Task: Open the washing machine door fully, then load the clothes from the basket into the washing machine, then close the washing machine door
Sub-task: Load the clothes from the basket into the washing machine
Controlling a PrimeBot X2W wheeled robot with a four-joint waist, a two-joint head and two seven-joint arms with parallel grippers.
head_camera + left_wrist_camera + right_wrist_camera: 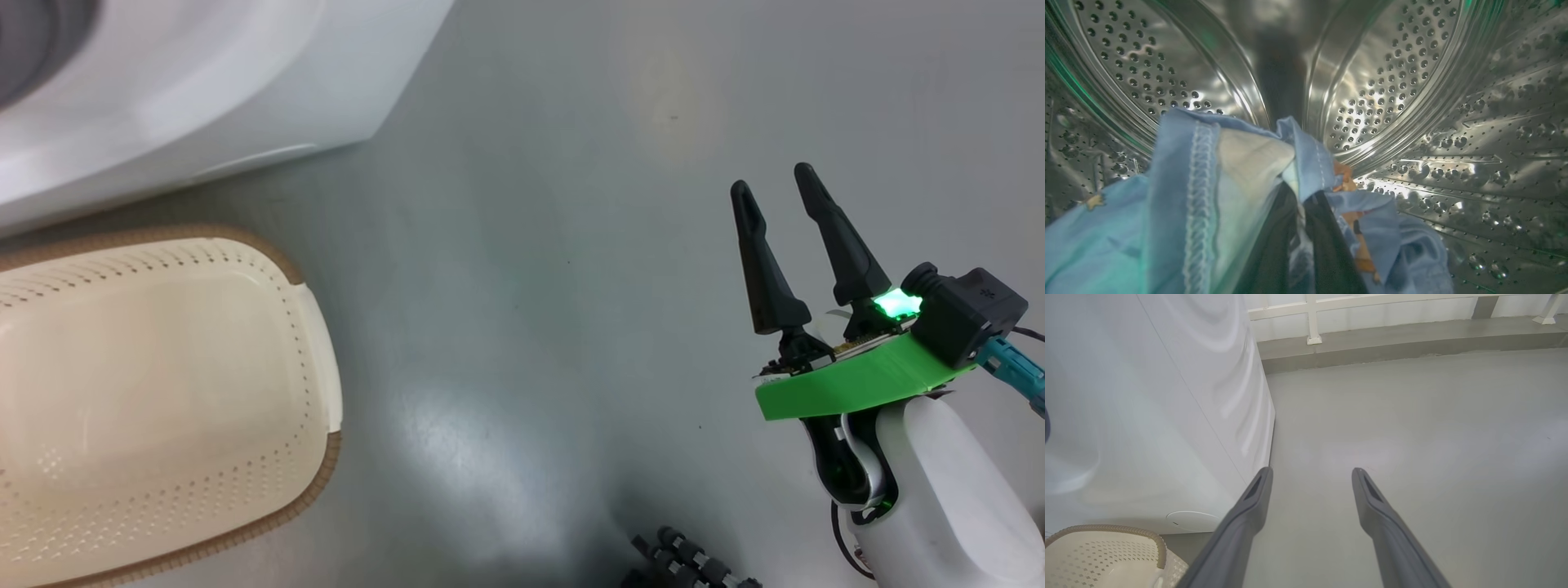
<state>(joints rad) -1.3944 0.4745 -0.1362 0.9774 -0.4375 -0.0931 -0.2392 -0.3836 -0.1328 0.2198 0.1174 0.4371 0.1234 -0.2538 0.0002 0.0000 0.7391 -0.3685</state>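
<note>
Clothes (1180,212), lower left, are clamped in the left gripper (1300,208) inside the washing machine (1392,81); basket (329,457) looks empty, right gripper (772,180) spread; door closing remains

Soft light-blue fabric clothes (1180,212), printed orange-brown with a cream patch, bunch around the left gripper (1302,196), pinched between its fingers inside the big white washing machine's (204,82) perforated steel drum (1392,73). The small cream-white perforated plastic basket (318,343), brown-rimmed, sits upright well left of the right gripper (772,177), near the machine
</note>
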